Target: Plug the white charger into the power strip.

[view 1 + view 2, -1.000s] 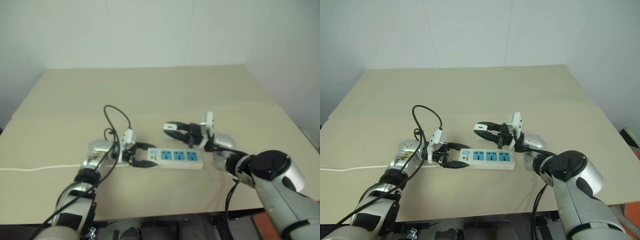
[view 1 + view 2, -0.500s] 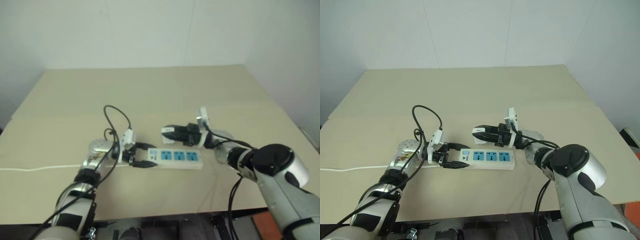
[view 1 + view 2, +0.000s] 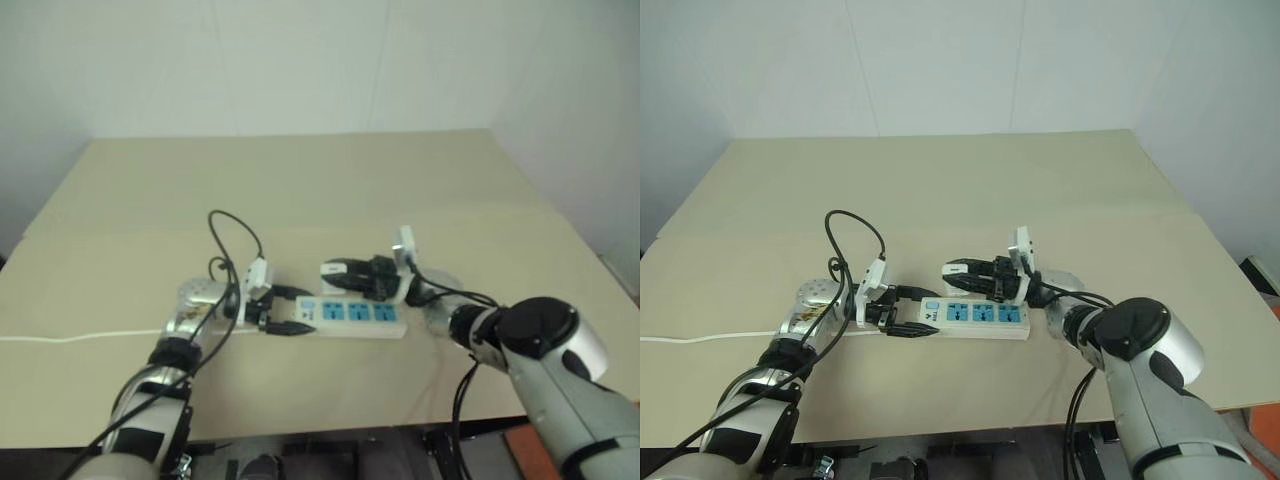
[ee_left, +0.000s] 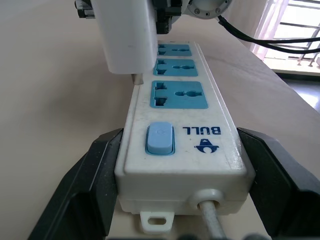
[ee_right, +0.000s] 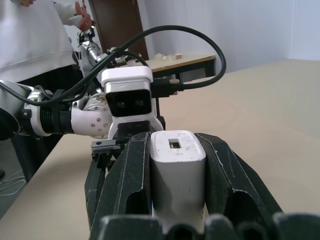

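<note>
On the beige tabletop (image 3: 1060, 180), the left gripper (image 3: 902, 312) clamps the power strip's (image 3: 975, 316) switch end while the right gripper (image 3: 970, 272) pinches the white charger (image 4: 126, 35), whose prongs hang beside the sockets, risking a missed insertion.

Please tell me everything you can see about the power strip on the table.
The power strip is a long, narrow white plastic bar lying flat on the tan table. Its top has three blue socket faces in a row, a light blue switch and a blue "BULL" logo near one end, where a thin white cord leaves it. The left end effector clamps this switch end from both sides. The white charger, held in the right end effector, hangs above it.
</note>
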### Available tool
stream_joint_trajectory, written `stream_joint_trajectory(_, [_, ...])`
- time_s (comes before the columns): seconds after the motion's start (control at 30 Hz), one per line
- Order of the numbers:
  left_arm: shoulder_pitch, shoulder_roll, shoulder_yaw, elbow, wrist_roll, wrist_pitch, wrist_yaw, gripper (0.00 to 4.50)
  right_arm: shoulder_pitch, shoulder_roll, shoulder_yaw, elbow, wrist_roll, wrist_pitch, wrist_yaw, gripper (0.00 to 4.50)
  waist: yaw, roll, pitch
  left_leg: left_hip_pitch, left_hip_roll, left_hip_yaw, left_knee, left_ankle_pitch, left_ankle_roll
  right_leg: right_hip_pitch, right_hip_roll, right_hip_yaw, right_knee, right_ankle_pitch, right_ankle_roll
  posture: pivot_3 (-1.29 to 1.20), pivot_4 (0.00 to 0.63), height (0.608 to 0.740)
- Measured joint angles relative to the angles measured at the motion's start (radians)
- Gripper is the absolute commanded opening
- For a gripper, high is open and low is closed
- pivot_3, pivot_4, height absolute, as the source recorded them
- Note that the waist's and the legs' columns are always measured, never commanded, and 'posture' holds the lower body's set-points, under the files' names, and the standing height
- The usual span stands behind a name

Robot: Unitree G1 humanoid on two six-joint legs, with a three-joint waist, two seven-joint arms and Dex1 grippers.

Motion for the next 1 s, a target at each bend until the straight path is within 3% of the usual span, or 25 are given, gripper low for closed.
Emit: stream_joint_trajectory(1.0, [0.001, -0.005, 0.0, 0.005, 0.009, -0.001, 0.005, 3.26, 0.027, 0.015, 0.004, 0.0, -0.026, -0.024, -0.012, 1.13, 0.002, 0.0, 0.0, 0.0, 0.0, 0.0, 0.001, 0.0, 0.0, 0.001, 0.0, 0.0, 0.0, 0.0, 0.0, 0.0, 0.15, 0.74])
